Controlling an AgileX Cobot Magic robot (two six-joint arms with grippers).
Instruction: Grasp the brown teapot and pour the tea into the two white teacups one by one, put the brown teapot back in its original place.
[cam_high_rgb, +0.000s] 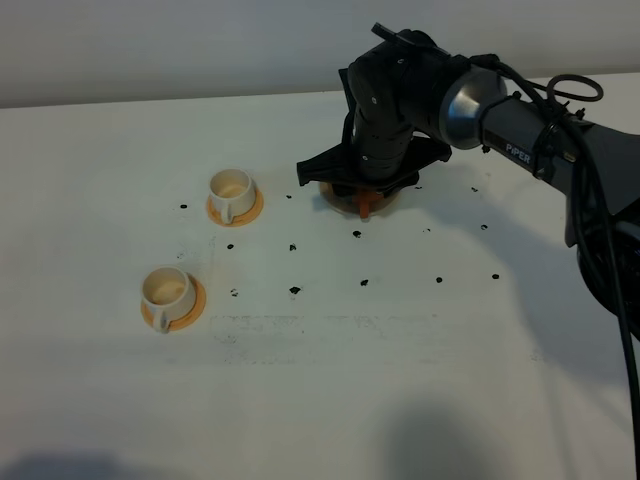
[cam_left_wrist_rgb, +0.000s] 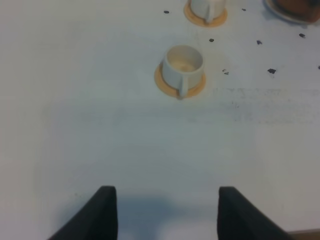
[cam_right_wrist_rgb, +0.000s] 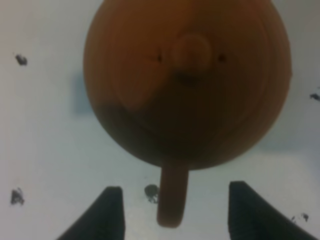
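- While the left hand (cam_left_wrist_rgb: 167, 215) hangs over bare worktop (cam_left_wrist_rgb: 100, 125) well to the left of the brown teapot (cam_right_wrist_rgb: 187, 85), its two fingers stand wide apart with nothing between them. As things lie, it has no part in the grasp.
- Left of the teapot sit the two white teacups, each on an orange saucer (cam_high_rgb: 197, 299). The closer teacup is well apart from the pot and the farther teacup is near it. Both look empty, so I judge that no pouring has been done.
- Around the teapot, black specks (cam_high_rgb: 295, 290) dot the worktop. The pot stands upright on its pale coaster (cam_high_rgb: 327, 197) with the lid on.
- Directly over the teapot, the right hand (cam_right_wrist_rgb: 172, 217) is spread open and holds nothing yet. The pot's handle (cam_right_wrist_rgb: 172, 195) lies between the fingers and, as far as I can tell, touches neither.
- What could go wrong from here:
  - The handle is narrow. If one finger meets it first as they close, the pot could turn or slide off the coaster.
  - A pot pinched by the handle alone may swing as it lifts.
  - The lid sits loose on top, so a steep tilt could tip it off.
  - The cup mouths are small, so a spout set slightly off would spill tea onto saucer or worktop.
  - The closer teacup calls for a long reach leftward from the teapot's place.
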